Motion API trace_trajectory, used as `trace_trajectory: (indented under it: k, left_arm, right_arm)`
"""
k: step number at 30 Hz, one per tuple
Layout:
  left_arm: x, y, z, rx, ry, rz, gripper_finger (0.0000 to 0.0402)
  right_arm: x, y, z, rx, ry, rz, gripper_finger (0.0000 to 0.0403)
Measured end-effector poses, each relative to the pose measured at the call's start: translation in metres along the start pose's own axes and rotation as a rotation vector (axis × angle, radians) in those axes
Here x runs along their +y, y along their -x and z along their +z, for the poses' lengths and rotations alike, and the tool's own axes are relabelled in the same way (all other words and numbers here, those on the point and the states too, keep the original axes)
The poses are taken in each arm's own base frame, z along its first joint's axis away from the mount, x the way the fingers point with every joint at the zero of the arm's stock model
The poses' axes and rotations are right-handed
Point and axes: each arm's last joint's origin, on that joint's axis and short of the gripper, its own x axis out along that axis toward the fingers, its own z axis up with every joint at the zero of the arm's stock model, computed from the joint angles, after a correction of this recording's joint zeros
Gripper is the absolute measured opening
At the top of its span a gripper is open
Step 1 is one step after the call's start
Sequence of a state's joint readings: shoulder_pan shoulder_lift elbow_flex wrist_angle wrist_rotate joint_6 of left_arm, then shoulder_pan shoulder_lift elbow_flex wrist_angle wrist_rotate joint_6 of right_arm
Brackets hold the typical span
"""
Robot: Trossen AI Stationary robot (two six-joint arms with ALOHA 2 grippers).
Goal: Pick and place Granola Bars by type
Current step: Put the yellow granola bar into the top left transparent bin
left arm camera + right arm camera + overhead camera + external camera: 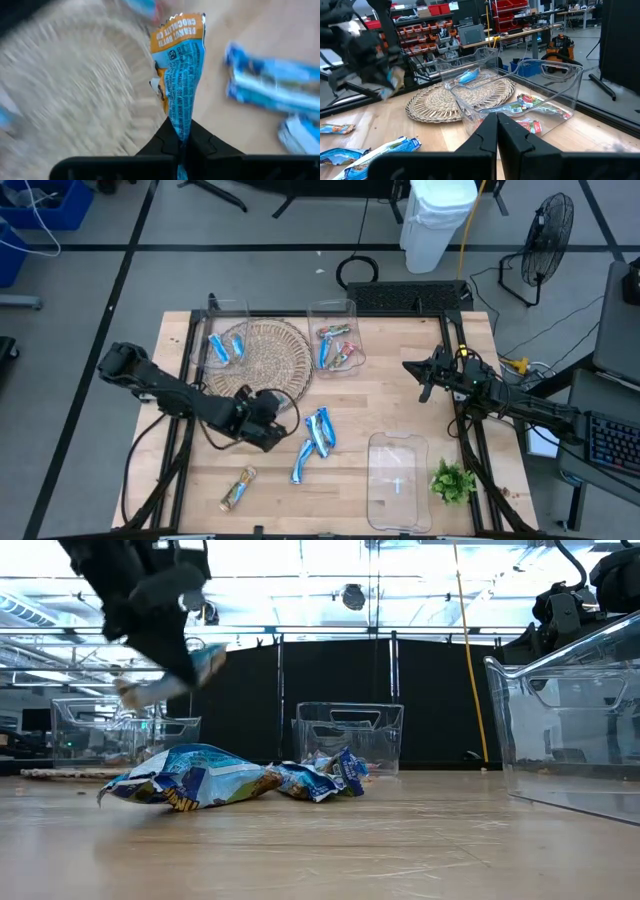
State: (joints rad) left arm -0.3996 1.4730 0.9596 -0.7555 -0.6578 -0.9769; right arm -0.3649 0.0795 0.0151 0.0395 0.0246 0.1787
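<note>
I've got the left hand (182,142) pinching a crinkly blue-orange bar (179,75) over the woven mat (268,352); right hand (497,131) closed, empty.

Blue and orange granola bar wrapper (181,75) against pale wood.
White print on its orange end; loose bars (318,432) shiny blue and white; a tan one (238,487); woven straw-coloured mat (268,351); green sprig (452,481).

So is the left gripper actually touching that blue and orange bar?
Touching. The left wrist view shows the left gripper pinched shut on the end of the blue and orange bar, which sticks out beyond the fingertips.
</note>
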Motion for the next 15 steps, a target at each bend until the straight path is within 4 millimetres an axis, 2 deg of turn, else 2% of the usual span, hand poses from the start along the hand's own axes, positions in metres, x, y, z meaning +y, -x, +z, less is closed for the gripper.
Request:
trace_trajectory:
  k: [4, 8, 11, 15]
  left_arm:
    - [0.011, 0.012, 0.009, -0.117, -0.043, 0.047, 0.0012]
    - [0.020, 0.014, 0.016, -0.138, -0.066, 0.052, 0.0008]
    - [0.029, 0.008, 0.015, -0.147, -0.066, 0.059, 0.0008]
    - [0.047, -0.010, 0.001, -0.143, -0.023, 0.063, 0.0007]
  right_arm:
    - [0.000, 0.000, 0.000, 0.000, 0.000, 0.000, 0.0000]
    - [0.000, 0.000, 0.000, 0.000, 0.000, 0.000, 0.0000]
    - [0.000, 0.000, 0.000, 0.000, 0.000, 0.000, 0.0000]
    - [0.000, 0.000, 0.000, 0.000, 0.000, 0.000, 0.0000]
